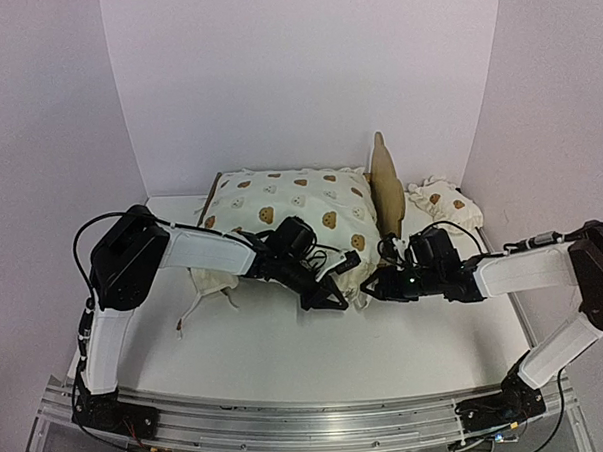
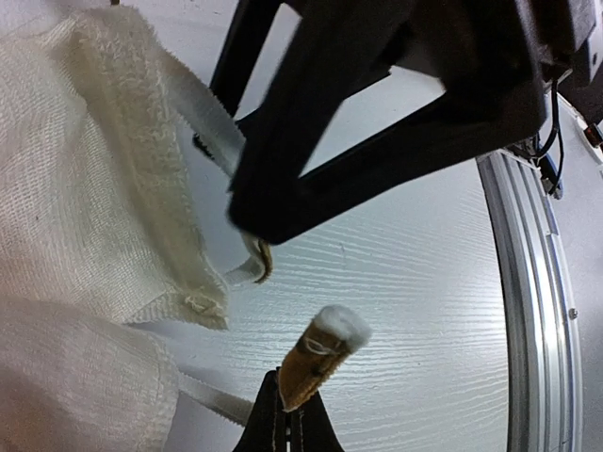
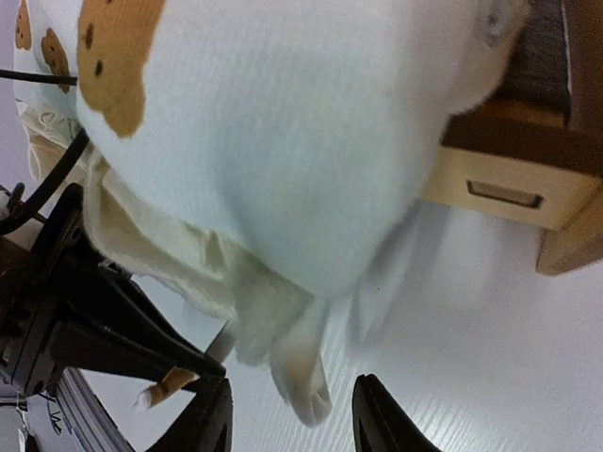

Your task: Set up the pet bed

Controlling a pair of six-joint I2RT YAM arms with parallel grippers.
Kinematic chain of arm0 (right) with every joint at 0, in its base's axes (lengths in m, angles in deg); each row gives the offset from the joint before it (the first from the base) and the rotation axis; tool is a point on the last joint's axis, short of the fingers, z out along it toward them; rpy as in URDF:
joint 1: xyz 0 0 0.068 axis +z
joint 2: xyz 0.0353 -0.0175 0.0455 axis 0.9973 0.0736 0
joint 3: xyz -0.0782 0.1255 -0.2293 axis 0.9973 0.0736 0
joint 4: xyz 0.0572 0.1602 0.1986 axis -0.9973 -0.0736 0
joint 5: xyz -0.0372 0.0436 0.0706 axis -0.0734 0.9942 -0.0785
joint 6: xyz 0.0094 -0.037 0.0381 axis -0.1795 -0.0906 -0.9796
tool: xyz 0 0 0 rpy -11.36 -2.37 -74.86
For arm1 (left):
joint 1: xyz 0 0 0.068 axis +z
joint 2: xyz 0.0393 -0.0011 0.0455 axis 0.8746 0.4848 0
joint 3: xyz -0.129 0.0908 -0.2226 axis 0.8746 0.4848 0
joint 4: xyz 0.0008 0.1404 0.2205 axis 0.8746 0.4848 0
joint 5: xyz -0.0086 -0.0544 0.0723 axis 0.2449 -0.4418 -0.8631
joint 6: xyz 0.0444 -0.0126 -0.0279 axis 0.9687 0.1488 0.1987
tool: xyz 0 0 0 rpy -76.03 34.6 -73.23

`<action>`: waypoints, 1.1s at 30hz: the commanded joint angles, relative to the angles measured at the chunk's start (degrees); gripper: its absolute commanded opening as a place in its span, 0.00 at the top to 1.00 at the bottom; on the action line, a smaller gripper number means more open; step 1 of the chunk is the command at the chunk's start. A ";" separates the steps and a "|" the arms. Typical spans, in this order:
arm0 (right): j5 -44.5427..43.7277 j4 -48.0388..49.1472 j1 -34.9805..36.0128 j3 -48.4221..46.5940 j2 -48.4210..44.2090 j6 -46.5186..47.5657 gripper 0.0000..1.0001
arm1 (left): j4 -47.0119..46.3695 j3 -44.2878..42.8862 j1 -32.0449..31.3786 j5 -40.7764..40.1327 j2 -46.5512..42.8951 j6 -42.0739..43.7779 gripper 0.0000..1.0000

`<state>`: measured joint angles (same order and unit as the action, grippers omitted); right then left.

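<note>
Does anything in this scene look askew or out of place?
Yes. The large cushion sits askew, spilling over the near edge of the bed frame, and the small pillow lies outside it, beyond the headboard.

Left arm (image 1: 197, 249): smooth white link covers, matte black joint housings, bulky black shoulder block. A thin black cable (image 1: 82, 246) loops off the shoulder, and more black wiring bunches at the wrist.

Right arm (image 1: 529, 268): same white-and-black build, with a small green light (image 1: 412, 278) at the wrist.

Left fingers (image 2: 273, 428): black, thin, tapering.

Right fingers (image 3: 377, 419): black, glossy, rounded tips.

Both bases: black, with exposed wires, on a ribbed silver aluminium rail (image 1: 310, 421).
</note>
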<state>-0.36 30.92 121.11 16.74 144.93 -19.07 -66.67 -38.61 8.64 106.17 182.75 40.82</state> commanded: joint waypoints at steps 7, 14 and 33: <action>2.88 4.54 -0.09 -4.25 3.55 -2.33 0.98 | 11.10 -12.98 2.14 6.23 -2.55 1.02 1.00; 6.11 4.50 -0.05 -7.33 -4.49 -0.89 1.00 | 16.76 -18.74 2.22 11.58 -2.76 3.51 1.00; -4.87 -13.24 -0.09 -11.94 -4.71 0.85 0.63 | 18.20 -23.33 4.88 6.54 -1.87 6.79 1.00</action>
<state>-4.31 28.07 121.06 3.62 144.59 -19.82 -46.46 -60.94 12.83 113.67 182.68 46.84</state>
